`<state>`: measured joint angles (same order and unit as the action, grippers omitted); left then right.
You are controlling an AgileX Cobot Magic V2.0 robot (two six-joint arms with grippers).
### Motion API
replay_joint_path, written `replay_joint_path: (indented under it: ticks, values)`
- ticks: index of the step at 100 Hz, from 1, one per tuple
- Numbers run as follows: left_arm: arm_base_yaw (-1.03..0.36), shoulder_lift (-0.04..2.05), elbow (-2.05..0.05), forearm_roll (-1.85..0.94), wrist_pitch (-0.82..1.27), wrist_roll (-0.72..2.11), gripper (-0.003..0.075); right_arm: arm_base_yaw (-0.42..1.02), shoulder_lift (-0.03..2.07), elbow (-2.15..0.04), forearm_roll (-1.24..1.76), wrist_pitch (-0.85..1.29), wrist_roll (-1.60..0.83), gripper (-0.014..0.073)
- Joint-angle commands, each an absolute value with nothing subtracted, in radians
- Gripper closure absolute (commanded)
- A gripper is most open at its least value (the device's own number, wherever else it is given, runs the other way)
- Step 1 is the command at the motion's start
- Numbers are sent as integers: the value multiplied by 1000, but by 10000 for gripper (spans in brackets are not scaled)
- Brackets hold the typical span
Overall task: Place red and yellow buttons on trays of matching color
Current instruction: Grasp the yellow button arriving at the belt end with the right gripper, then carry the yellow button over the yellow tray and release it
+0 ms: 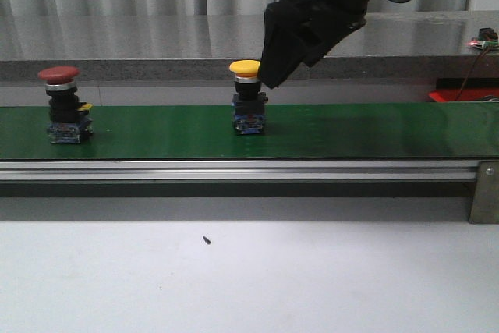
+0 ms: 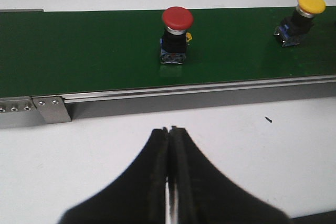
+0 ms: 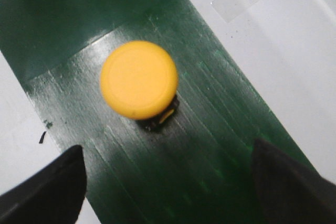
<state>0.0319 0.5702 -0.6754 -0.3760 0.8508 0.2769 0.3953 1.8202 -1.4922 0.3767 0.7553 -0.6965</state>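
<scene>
A yellow button (image 1: 245, 68) on a black and blue base stands upright on the green belt (image 1: 374, 132) near the middle. My right gripper (image 1: 274, 68) hangs just above and right of it, open; in the right wrist view (image 3: 167, 179) the yellow button's cap (image 3: 138, 79) lies beyond the spread fingertips (image 3: 50, 182). A red button (image 1: 59, 76) stands upright on the belt at the far left. In the left wrist view the red button (image 2: 177, 18) and the yellow button (image 2: 311, 3) stand beyond my left gripper (image 2: 169, 130), which is shut and empty over the white table. No trays are clearly visible.
A metal rail (image 1: 234, 169) runs along the belt's front edge, with a bracket (image 1: 485, 193) at the right end. A grey counter (image 1: 156, 37) lies behind the belt. A red object (image 1: 460, 93) shows at the far right. A small dark speck (image 1: 207, 239) lies on the white table.
</scene>
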Motion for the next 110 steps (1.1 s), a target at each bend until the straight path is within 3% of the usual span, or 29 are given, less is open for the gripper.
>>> replay_joint_path:
  ticks: [1,38,45,64,73,86,110]
  values:
    - [24,573,-700,-398,796,270,740,394,1790,-1542,420,721,-708,-29]
    - [24,573,-700,-398,796,270,740,394,1827,-1546,444,691,-708,-10]
    - [24,573,-700,-398,796,270,740,393,1831,-1546,444,688,-708,48]
    - [24,573,-700,-398,796,270,740,374,1833,-1546,444,681,-689,347]
    - [24,573,-700,-398,796,270,740,370,1833,-1546,444,682,-677,438]
    - [24,573,-700,-398,796,270,740,359,1819,-1545,420,681,-613,449]
    - [24,573,-700,-398,796,270,740,275,1710,-1491,206,684,-269,449]
